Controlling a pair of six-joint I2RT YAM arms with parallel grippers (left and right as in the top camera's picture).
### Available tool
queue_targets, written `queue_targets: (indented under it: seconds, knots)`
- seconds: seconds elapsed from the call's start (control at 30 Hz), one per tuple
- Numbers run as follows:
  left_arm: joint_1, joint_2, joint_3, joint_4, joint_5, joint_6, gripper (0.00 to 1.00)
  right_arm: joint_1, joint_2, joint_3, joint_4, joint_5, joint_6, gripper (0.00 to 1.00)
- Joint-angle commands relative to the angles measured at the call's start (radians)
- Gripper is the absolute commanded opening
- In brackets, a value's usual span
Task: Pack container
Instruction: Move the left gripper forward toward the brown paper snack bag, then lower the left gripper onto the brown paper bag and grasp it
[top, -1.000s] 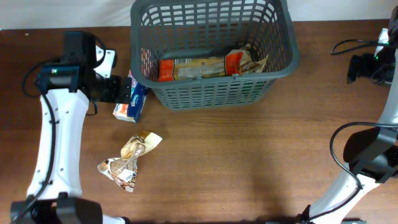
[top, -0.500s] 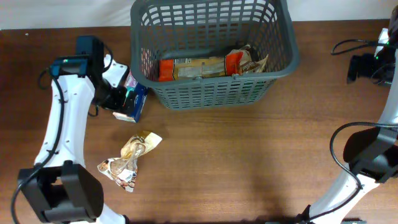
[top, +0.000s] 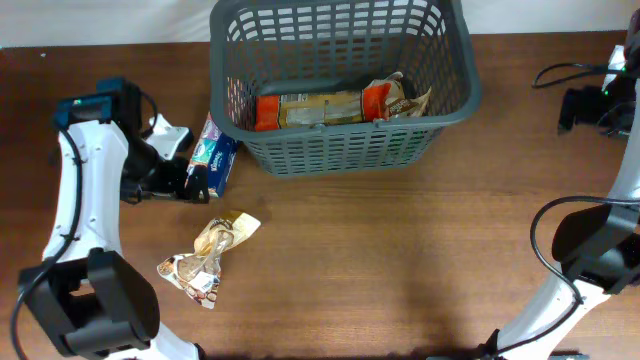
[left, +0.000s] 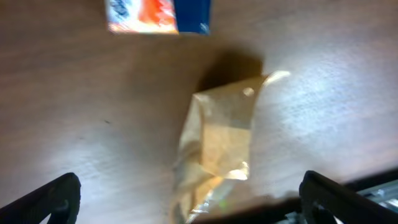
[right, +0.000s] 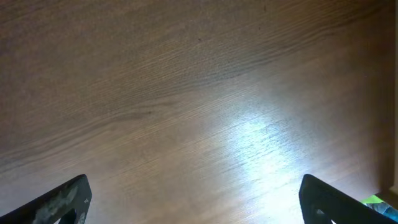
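The dark grey basket stands at the back centre and holds an orange-and-tan packet and a crumpled packet. A blue-and-white packet lies on the table just left of the basket; in the left wrist view it is at the top edge. A crumpled gold packet lies in front of it, and shows in the left wrist view between the fingers. My left gripper is open and empty, above the table between the two packets. My right gripper is open and empty at the far right.
A black cable runs along the back right of the brown wooden table. The right wrist view shows only bare wood.
My left gripper has drawn away from the blue-and-white packet toward the front, and now hangs over the gold packet. The right arm has not moved.
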Motion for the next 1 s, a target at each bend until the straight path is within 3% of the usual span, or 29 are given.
queue_targets:
  seconds: [0.0, 0.23, 0.37, 0.53, 0.97]
  knots:
    - [0.002, 0.008, -0.057, -0.003, 0.055, -0.042, 0.99, -0.001, -0.006, -0.005, 0.003, 0.013, 0.009, 0.99]
    - [0.002, -0.079, -0.295, 0.143, 0.026, -0.156, 0.99, -0.001, -0.006, -0.004, 0.003, 0.013, 0.009, 0.99]
    - [0.002, -0.174, -0.323, 0.169, -0.105, -0.246, 0.99, -0.001, -0.006, -0.005, 0.003, 0.013, 0.009, 0.99]
    - [0.002, -0.256, -0.323, 0.21, -0.198, -0.245, 0.99, -0.001, -0.006, -0.005, 0.003, 0.013, 0.009, 0.99]
    - [-0.076, -0.252, -0.323, 0.204, -0.224, 0.039, 0.99, -0.001, -0.006, -0.004, 0.003, 0.013, 0.009, 0.99]
